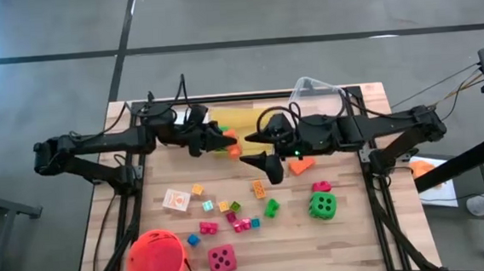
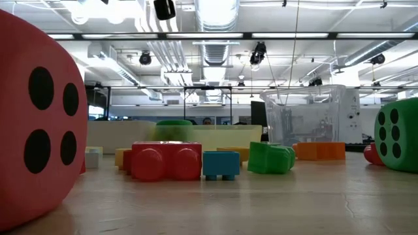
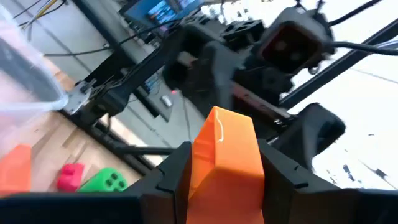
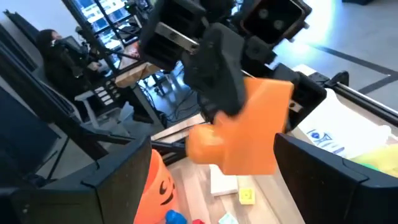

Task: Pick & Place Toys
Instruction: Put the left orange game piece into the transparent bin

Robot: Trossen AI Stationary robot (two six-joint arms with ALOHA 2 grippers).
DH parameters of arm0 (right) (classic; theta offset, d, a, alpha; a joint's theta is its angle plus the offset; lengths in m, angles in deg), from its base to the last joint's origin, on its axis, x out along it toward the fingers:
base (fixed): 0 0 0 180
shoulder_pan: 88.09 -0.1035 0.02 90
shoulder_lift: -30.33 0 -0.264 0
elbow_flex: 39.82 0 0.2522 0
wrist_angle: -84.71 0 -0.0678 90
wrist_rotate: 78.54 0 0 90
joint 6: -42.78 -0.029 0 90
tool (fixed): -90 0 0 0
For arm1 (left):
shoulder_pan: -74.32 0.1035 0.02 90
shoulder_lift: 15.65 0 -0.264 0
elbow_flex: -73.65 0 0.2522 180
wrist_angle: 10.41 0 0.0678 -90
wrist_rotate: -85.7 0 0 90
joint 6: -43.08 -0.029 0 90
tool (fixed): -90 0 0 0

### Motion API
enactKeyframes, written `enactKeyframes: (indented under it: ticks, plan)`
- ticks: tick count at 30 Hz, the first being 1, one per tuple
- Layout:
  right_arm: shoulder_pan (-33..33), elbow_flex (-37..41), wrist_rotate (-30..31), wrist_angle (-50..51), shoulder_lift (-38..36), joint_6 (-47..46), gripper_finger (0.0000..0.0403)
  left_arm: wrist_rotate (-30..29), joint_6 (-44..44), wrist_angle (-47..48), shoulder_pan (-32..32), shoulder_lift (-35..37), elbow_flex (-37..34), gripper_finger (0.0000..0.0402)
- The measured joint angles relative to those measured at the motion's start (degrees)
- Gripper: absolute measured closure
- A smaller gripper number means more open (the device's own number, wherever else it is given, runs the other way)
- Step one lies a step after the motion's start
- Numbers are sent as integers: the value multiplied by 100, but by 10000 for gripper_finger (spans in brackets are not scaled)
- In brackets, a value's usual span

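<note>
Orange block (image 3: 222, 163) up in the air, clamped tight in the left gripper (image 1: 228, 142) above the table's far middle, beside the yellow bin (image 1: 232, 117). Right gripper (image 1: 265, 162) faces it at four o'clock, fingers spread, empty. Orange wedge (image 1: 301, 165) just right. Toward six o'clock the loose toys scatter; green die (image 1: 321, 204) right, pink-red die (image 1: 221, 258) and bucket (image 1: 157, 260) hugging the near edge.

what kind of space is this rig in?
Probably an open-plan lab or office: exposed ceiling ducts and strip lights, a monitor beside a seated person, and polished concrete floor around the wooden table.
</note>
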Motion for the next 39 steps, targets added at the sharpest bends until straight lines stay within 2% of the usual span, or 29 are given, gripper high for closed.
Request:
enactKeyframes:
  ticks: [6, 17, 25, 32, 39]
  plan:
    - [246, 0, -365, -59, 0, -24, 71, -58, 97, -386, 0, 0, 0, 275]
    - [680, 0, -1159, -340, 2, -181, 71, -329, 144, -488, 0, 0, 0, 275]
    - [798, 0, -1282, -363, 3, -184, 71, -366, 146, -853, 0, 2, -1, 275]
    - [796, -39, -1464, -507, 285, -267, 71, -540, 165, -881, 7, -55, 0, 275]
    - [797, -170, -1564, -612, 396, -196, 71, -455, 251, -982, -22, -142, 4, 275]
